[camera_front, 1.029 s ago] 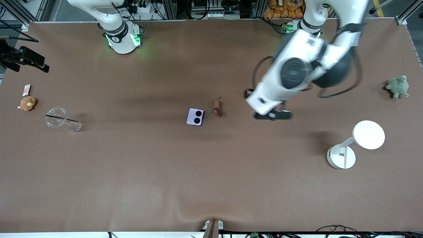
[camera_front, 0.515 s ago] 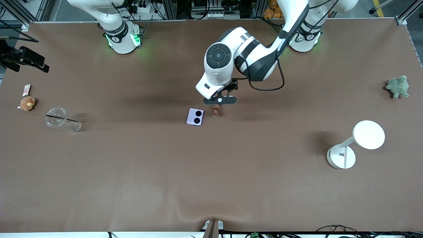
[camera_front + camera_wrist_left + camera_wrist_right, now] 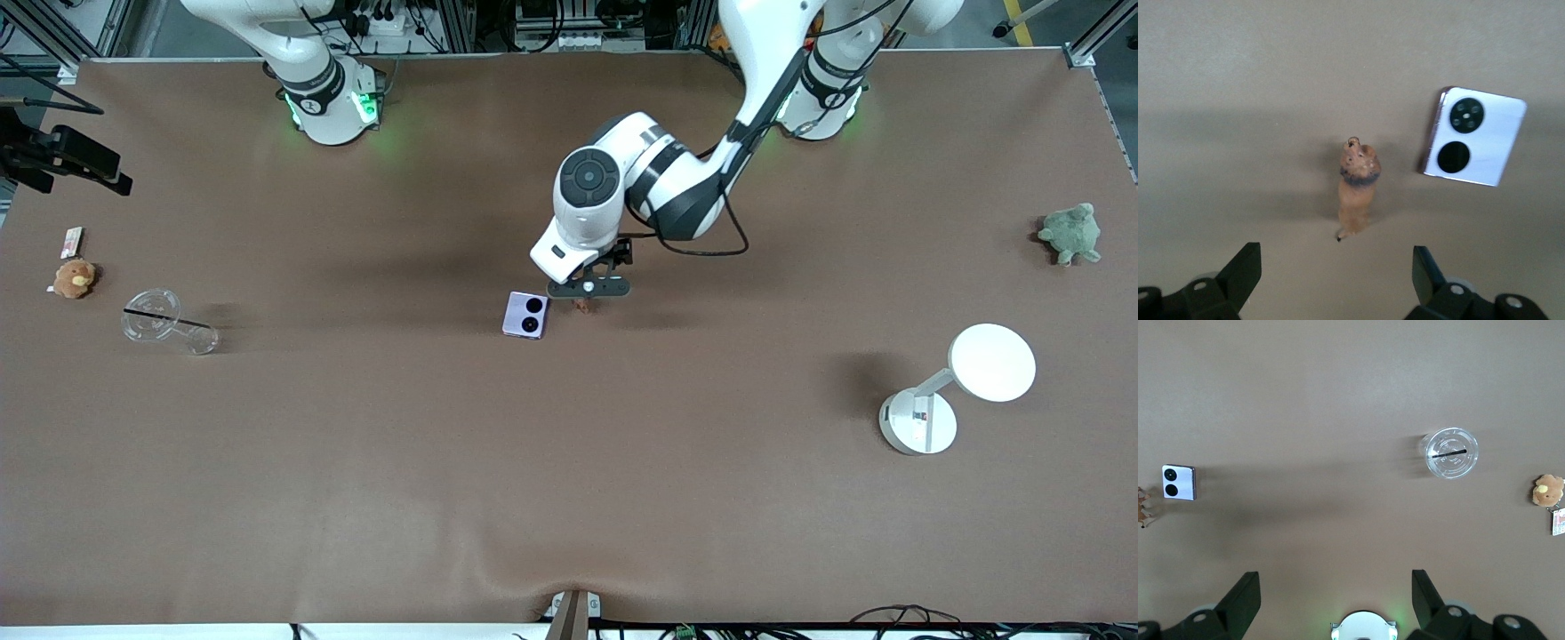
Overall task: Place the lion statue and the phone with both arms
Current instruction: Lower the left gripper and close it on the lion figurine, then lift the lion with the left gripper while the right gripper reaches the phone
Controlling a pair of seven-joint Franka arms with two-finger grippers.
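Note:
The lion statue (image 3: 1357, 190), small and brown-orange, stands on the brown table; in the front view only its end (image 3: 582, 305) shows under my left gripper. The lavender phone (image 3: 525, 315) lies folded beside it, toward the right arm's end, and also shows in the left wrist view (image 3: 1475, 137). My left gripper (image 3: 589, 287) is open and empty well above the lion, its midpoint (image 3: 1335, 277) a little off the statue. My right gripper (image 3: 1335, 597) is open and empty, waiting high over its own base; from there the phone (image 3: 1179, 483) shows far off.
A clear cup with a straw (image 3: 160, 320), a tan plush (image 3: 74, 278) and a small card (image 3: 71, 240) lie at the right arm's end. A green plush (image 3: 1070, 233) and a white lamp (image 3: 956, 382) are at the left arm's end.
My left arm swung from the left arm's end of the table to over the lion statue, then came lower over it. The lion, phone and right arm stayed put.

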